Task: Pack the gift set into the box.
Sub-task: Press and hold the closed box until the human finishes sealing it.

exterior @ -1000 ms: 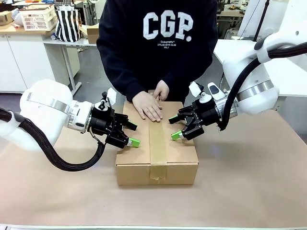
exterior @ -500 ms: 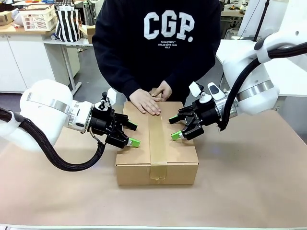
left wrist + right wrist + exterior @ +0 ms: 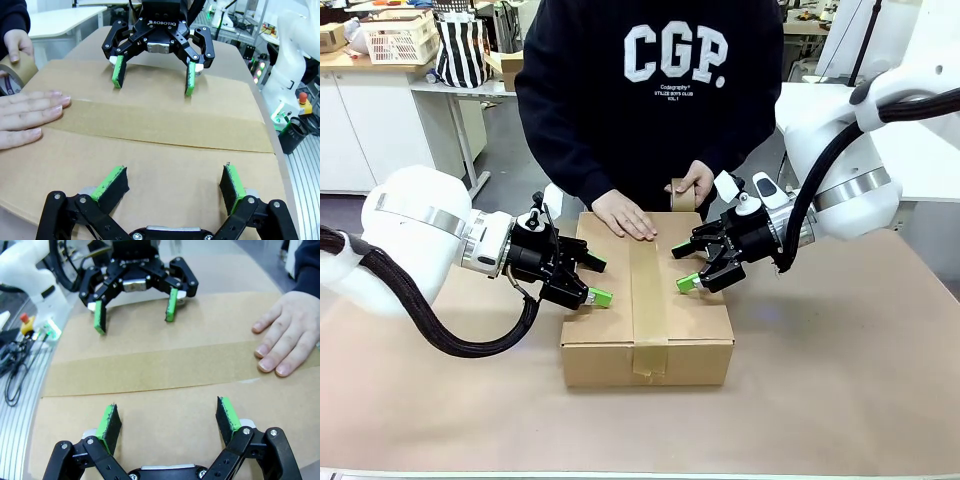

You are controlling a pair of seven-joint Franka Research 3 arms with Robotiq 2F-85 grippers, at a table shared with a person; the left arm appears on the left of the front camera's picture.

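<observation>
box (image 3: 647, 305) closed, flaps taped shut

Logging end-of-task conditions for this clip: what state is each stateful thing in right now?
Large brown corrugated cardboard carton: flaps shut, centre seam covered by tape.
Brown packing-tape strip: stuck along the top and down the front face.
Brown tape roll: lifted, in the person's hand.
Person's other hand: flat on the carton top.
Left claw: open, empty.
Right claw: open, empty.

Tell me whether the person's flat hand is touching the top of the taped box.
Touching. In the left wrist view the person's hand lies flat on the box, fingers pressed on the tape strip; the right wrist view shows the same.
</observation>
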